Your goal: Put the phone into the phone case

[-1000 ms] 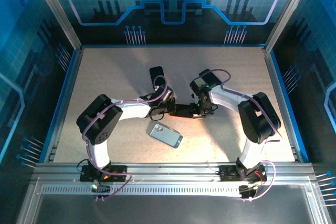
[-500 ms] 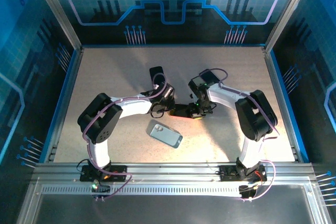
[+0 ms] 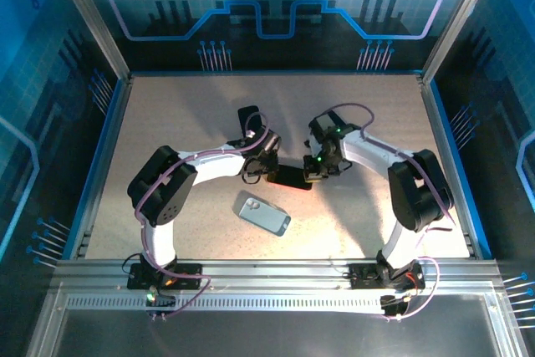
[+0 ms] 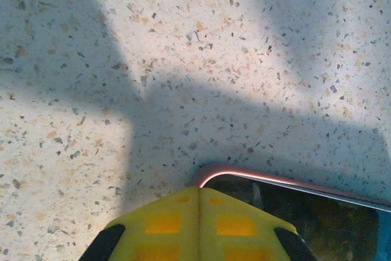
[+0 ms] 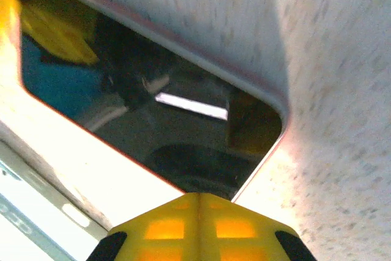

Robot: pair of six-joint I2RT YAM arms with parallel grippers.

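Observation:
The black phone (image 3: 291, 176) lies screen up on the speckled table (image 3: 184, 114) between both grippers. My left gripper (image 3: 267, 168) is shut, and its yellow tips (image 4: 200, 191) rest at the phone's rounded, pink-edged corner (image 4: 293, 203). At the opposite end of the phone my right gripper (image 3: 314, 170) is also shut. Its yellow tips (image 5: 198, 197) are raised above the dark glass (image 5: 153, 114). The grey-blue phone case (image 3: 263, 215) lies flat just in front of the phone, apart from it, with nothing in it.
Aluminium posts and blue printed walls (image 3: 267, 6) enclose the table on three sides. A metal rail (image 3: 267, 277) runs along the near edge by the arm bases. Bare tabletop stretches behind and to both sides of the arms.
The right arm has swung its wrist slightly right and back, staying at the phone's end. The left gripper has edged toward the phone. The phone has shifted a little left; the case is unmoved.

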